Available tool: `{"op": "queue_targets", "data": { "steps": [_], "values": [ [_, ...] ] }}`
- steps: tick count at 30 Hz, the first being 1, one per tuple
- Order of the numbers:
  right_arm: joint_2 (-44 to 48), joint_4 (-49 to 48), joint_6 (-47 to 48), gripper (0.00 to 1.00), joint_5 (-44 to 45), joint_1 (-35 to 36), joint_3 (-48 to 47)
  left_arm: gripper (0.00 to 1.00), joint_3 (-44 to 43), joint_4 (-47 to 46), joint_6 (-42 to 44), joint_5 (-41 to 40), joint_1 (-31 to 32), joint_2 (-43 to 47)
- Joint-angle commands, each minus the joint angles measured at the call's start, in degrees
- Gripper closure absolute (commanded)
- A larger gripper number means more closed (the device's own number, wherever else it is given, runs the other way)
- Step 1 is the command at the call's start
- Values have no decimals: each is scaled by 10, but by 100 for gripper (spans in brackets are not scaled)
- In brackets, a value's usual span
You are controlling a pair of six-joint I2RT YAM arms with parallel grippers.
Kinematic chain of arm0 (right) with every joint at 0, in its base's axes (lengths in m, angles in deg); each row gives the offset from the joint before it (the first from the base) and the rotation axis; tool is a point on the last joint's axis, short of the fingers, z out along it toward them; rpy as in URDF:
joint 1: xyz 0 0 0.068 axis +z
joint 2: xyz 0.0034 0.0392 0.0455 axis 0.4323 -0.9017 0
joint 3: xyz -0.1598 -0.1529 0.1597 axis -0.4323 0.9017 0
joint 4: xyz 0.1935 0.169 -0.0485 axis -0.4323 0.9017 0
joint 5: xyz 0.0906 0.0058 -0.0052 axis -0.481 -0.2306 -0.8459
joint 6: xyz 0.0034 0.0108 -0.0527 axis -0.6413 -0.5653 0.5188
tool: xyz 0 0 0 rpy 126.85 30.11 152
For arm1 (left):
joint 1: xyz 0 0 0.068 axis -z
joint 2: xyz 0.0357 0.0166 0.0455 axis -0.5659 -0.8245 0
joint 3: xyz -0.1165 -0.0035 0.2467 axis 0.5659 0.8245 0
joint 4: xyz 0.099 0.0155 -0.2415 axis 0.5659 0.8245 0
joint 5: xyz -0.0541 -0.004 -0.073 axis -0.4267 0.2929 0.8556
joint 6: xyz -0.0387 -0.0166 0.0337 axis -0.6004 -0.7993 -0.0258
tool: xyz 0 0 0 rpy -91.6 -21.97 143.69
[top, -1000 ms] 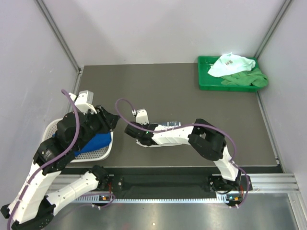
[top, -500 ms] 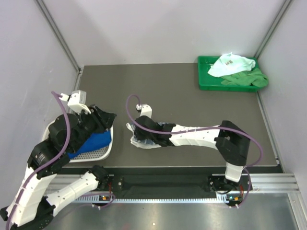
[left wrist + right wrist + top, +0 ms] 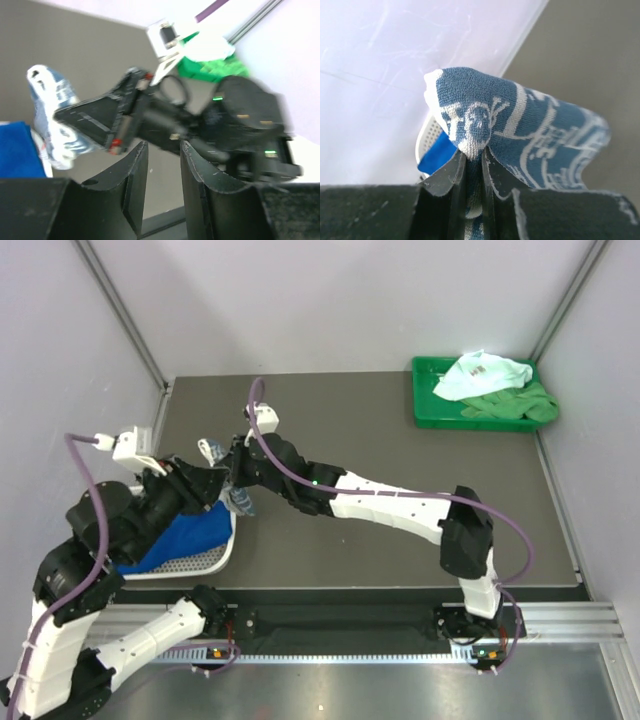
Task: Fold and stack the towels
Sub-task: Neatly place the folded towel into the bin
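Observation:
My right gripper (image 3: 226, 474) reaches far left and is shut on the white towel with navy print (image 3: 239, 501), which hangs bunched above the table beside the basket. In the right wrist view the gripper (image 3: 474, 156) pinches a fold of this towel (image 3: 530, 135). The royal blue towel (image 3: 185, 534) lies in the white mesh basket (image 3: 205, 562). My left gripper (image 3: 207, 490) hovers over the basket, close to the right gripper; in its wrist view it (image 3: 164, 148) is open and empty, facing the held towel (image 3: 51, 116). A mint towel (image 3: 482, 375) and a green towel (image 3: 515, 406) lie in the green tray (image 3: 428, 416).
The basket sits at the table's left edge against the wall. The green tray stands in the far right corner. The right arm's links (image 3: 385, 504) stretch across the near half of the table.
My right gripper has lifted the printed towel off the table and carried it left and away, next to the basket. My left arm has risen a little over the basket.

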Motion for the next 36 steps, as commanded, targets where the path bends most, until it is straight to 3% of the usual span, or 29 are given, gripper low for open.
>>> {"op": "queue_targets", "data": {
  "steps": [1,11,22,36],
  "values": [
    [-44,-18,-7,99,-25,6,-68,63,-55,8,6,-5,3,-5],
    [-129,23,-30,100,-42,25,-219,63,-121,27,12,-4,3,-7],
    [-134,42,-26,100,-14,46,-247,63,-130,24,14,7,3,-3],
    [-99,46,12,100,108,83,-235,63,-132,32,19,5,3,5]
  ]
}}
